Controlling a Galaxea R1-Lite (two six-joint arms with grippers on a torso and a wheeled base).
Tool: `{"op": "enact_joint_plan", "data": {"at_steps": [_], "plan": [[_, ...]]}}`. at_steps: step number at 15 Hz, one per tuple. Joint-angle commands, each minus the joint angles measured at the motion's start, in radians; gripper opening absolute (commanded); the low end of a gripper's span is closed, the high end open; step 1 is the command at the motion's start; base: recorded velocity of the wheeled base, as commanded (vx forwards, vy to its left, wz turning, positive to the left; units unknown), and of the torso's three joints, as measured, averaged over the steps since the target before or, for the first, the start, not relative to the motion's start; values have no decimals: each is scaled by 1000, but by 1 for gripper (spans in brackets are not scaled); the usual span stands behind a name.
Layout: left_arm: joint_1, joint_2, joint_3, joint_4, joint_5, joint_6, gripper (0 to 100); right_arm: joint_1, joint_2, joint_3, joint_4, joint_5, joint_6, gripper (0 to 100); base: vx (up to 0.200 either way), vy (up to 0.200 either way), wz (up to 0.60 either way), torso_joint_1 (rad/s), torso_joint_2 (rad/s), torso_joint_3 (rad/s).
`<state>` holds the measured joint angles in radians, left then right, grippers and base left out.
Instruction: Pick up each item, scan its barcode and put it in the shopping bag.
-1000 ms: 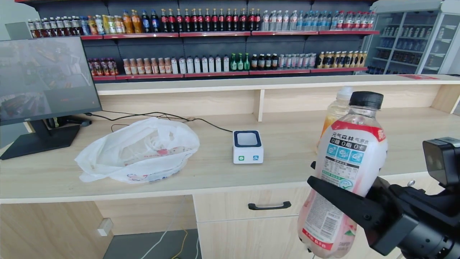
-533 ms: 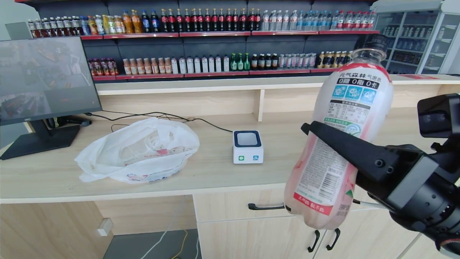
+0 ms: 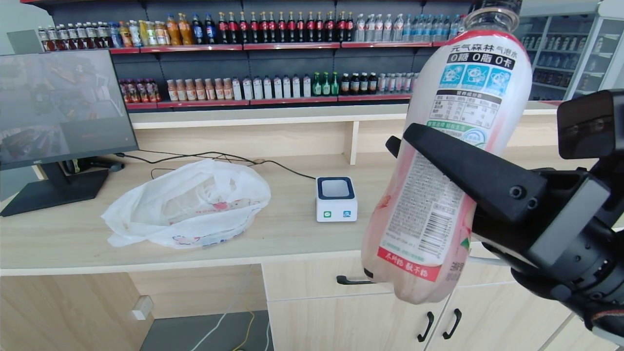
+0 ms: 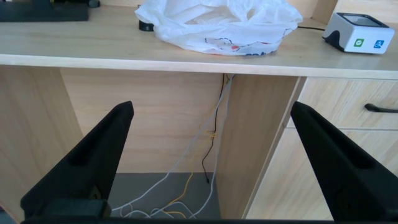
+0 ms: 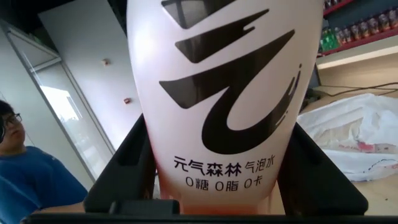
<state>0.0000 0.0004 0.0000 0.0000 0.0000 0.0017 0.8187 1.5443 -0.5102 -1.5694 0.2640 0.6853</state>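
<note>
My right gripper is shut on a pink drink bottle, held upright high above the counter's right side, close to the head camera. The bottle's barcode faces the head camera. In the right wrist view the bottle sits between the two black fingers. The white barcode scanner stands on the counter left of the bottle. A white plastic shopping bag lies further left with items inside. My left gripper is open, pointing level forward a little above the counter top's height, in front of the cabinet.
A monitor stands at the counter's left end, with cables running behind the bag. The wooden counter has drawers below. Shelves of bottles line the back wall.
The right gripper has lifted the pink bottle upward and to the left, nearer the head camera. The orange bottle seen behind it a second ago is now hidden.
</note>
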Motion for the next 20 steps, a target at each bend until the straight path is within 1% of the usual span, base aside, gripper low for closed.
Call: {"op": "enact_joint_plan", "data": {"at_steps": [1,2,3,5,7,8,9,20], "plan": [[0,0,0,0,0,0,100,20,7,-7,-1,0,0,0,0,0,0,0,0,0],[0,0,0,0,0,0,100,20,7,-7,-1,0,0,0,0,0,0,0,0,0],[0,0,0,0,0,0,100,50,2,-8,-1,0,-3,0,0,0,0,0,0,0],[0,0,0,0,0,0,100,62,-3,-25,-1,1,-3,0,0,0,0,0,0,0],[0,0,0,0,0,0,100,62,2,-37,-1,30,-3,0,0,0,0,0,0,0],[0,0,0,0,0,0,100,62,2,-33,-1,75,-3,0,0,0,0,0,0,0],[0,0,0,0,0,0,100,62,2,-33,-1,83,-3,0,0,0,0,0,0,0],[0,0,0,0,0,0,100,57,11,-24,-1,84,-15,0,0,0,0,0,0,0]]}}
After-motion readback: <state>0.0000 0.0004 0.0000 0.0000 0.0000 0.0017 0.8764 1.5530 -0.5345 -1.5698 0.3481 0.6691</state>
